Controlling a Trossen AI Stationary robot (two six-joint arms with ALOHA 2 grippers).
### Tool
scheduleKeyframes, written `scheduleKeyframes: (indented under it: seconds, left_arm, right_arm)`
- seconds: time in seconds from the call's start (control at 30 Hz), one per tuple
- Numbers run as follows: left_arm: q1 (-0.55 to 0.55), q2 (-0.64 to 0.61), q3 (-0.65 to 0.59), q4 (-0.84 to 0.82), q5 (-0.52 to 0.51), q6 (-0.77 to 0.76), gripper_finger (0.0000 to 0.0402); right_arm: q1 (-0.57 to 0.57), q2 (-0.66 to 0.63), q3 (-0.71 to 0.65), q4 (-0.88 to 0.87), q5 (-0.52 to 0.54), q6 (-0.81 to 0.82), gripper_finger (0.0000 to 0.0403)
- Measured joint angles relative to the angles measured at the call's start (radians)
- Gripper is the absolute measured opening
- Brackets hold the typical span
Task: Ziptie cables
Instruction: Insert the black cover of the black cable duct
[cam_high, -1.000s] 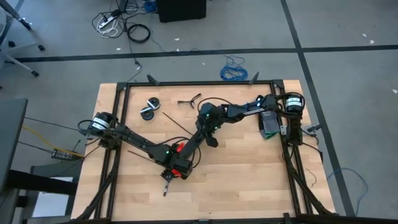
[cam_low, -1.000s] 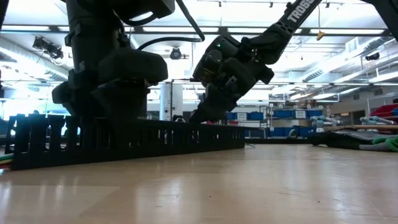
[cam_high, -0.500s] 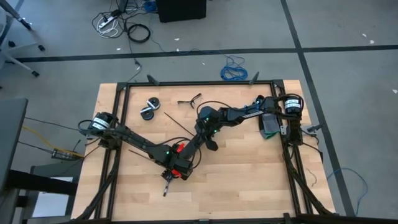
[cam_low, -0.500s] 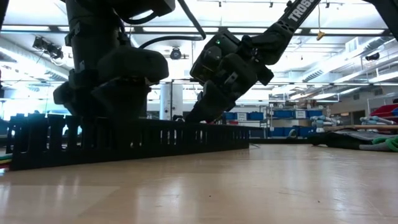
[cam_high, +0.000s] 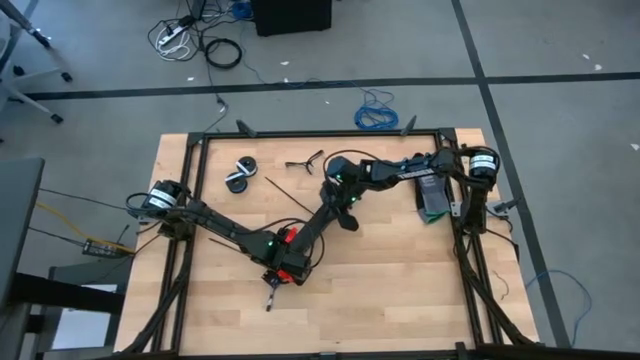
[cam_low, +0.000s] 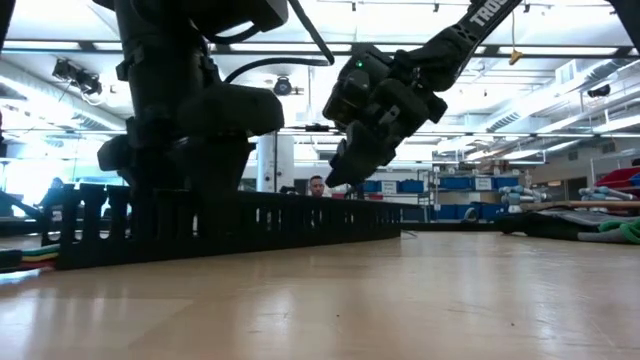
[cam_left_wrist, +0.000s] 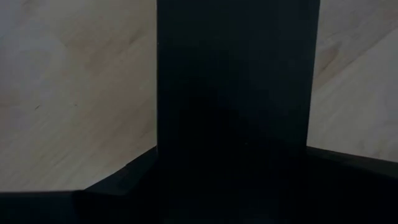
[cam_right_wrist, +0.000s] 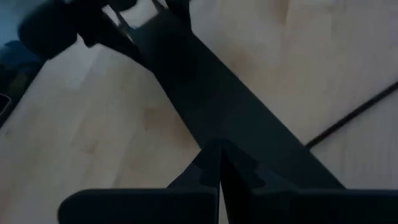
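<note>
A wide black perforated strip (cam_high: 315, 228) lies slanting across the table's middle. My left gripper (cam_high: 276, 274) is down on its near end, shut on it. My right gripper (cam_high: 346, 208) hangs shut just above the strip's far end (cam_low: 385, 215), touching nothing; in the right wrist view its closed tips (cam_right_wrist: 219, 163) hover over the strip (cam_right_wrist: 236, 106). One thin black ziptie (cam_high: 287, 197) lies flat on the wood left of the right gripper, also seen as a ziptie (cam_right_wrist: 354, 115) there. The grey wire bundle is not visible; only coloured wire ends (cam_low: 25, 258) show at the strip's near end. My left gripper holds the black perforated strip near its near end (cam_left_wrist: 236, 93), coming from above and pointing down. The strip runs away between the fingers, lengthwise. The gripper's own body (cam_low: 190, 150) hides the place of contact. The strip rests along its length on the table.
Two black round rolls (cam_high: 240, 175) and a black forked tool (cam_high: 305, 160) lie near the far edge. A dark green object (cam_high: 434, 200) sits beside the right arm's base. A black frame rims the table (cam_high: 300, 133). Bare wood (cam_high: 400, 280) lies toward the near right.
My right gripper has lifted off the strip's far end and swung up and toward the table's right, staying shut. The strip with my left gripper on it has shifted a little along the table; its near end has moved in the low view.
</note>
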Motion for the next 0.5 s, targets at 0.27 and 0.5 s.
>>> scheduleKeyframes:
  seconds: [0.27,0.5]
  left_arm:
    - [0.000,0.000,0.000,0.003,0.006,-0.002,0.0239]
    - [-0.003,-0.002,0.000,-0.017,0.035,-0.006,0.0239]
  right_arm:
    - [-0.035,0.008,0.002,-0.075,0.069,-0.062,0.0000]
    - [0.043,0.112,0.009,0.023,0.034,-0.016,0.0000]
